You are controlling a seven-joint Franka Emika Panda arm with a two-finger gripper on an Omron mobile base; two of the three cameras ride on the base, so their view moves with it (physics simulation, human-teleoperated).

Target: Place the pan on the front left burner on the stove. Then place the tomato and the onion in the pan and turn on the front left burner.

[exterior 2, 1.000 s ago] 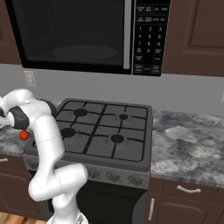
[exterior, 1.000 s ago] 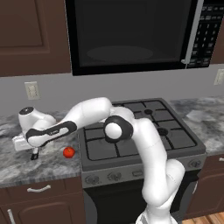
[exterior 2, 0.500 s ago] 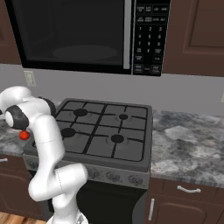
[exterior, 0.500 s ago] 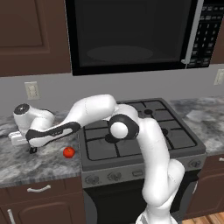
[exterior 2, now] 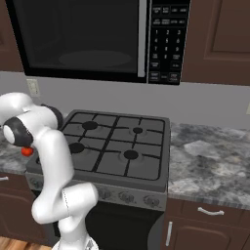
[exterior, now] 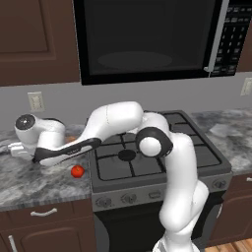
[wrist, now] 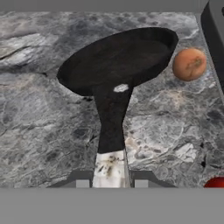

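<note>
In the hand view the black pan point(wrist: 118, 57) hangs in front of me over the marbled counter, its handle point(wrist: 111, 127) running back to my gripper point(wrist: 109, 181), which is shut on the handle's white tip. The tan onion point(wrist: 189, 64) lies on the counter just right of the pan's rim. A sliver of the red tomato point(wrist: 215, 183) shows at the lower right. In the left base view my gripper point(exterior: 14, 147) is far left over the counter, the tomato point(exterior: 77, 171) near the stove point(exterior: 157, 165). The front left burner point(exterior: 126, 155) is bare.
The stove's dark edge point(wrist: 216, 26) stands at the right of the hand view. A black microwave point(exterior: 147, 39) hangs above the stove. A wall outlet point(exterior: 35, 101) sits on the backsplash. Counter point(exterior 2: 210, 161) stretches right of the stove.
My hand has risen and drawn further left over the counter, still shut on the pan handle. The tomato has stayed in place.
</note>
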